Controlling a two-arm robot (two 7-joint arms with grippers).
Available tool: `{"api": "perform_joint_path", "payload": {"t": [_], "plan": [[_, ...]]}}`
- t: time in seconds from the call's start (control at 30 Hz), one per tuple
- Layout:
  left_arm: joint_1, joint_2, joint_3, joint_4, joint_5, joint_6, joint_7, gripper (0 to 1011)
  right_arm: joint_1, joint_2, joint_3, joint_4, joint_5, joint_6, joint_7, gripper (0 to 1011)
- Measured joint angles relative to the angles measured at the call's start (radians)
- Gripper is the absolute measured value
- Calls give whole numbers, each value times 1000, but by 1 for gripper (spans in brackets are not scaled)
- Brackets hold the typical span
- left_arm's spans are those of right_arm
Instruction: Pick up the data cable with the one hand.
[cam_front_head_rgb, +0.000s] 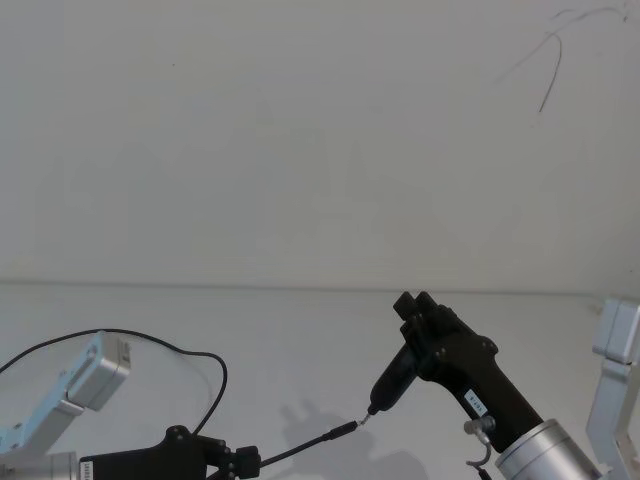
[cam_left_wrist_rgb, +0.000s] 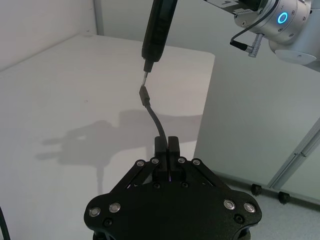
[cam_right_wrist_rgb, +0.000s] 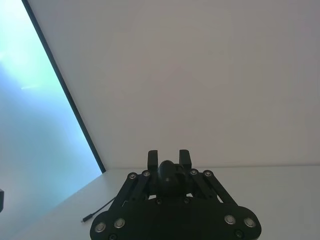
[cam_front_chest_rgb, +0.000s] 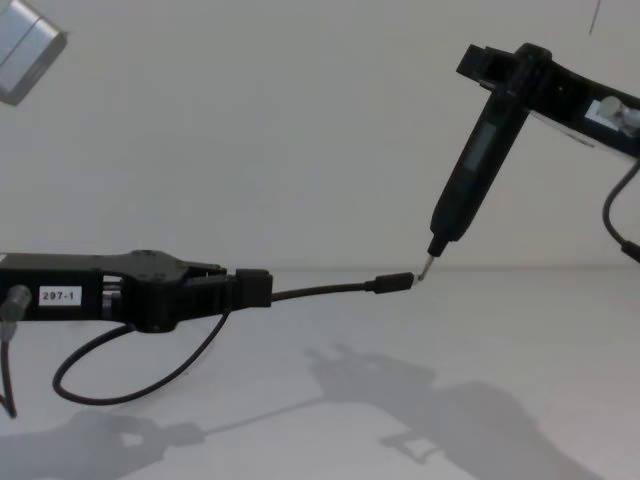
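The data cable is a thin black cord, pinched in my left gripper, the one with the white "297-1" label. It sticks out level over the table and ends in a small plug. Behind the gripper it droops in a loop. In the left wrist view the cable rises from the left gripper to the plug. My right gripper is shut on a black pen-shaped device, whose metal tip nearly touches the plug. The head view shows the left gripper, cable and right gripper.
A white table lies below both arms, with a plain wall behind. A silver bracket stands at the left and another at the right edge. A thin dark cord end lies on the table in the right wrist view.
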Motion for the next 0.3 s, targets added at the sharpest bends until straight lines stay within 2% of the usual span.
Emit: {"api": "perform_joint_path", "payload": {"t": [0.3], "plan": [[0,0,0,0,0,0,0,34,1,2,-1,0,12,2,0,250]]}}
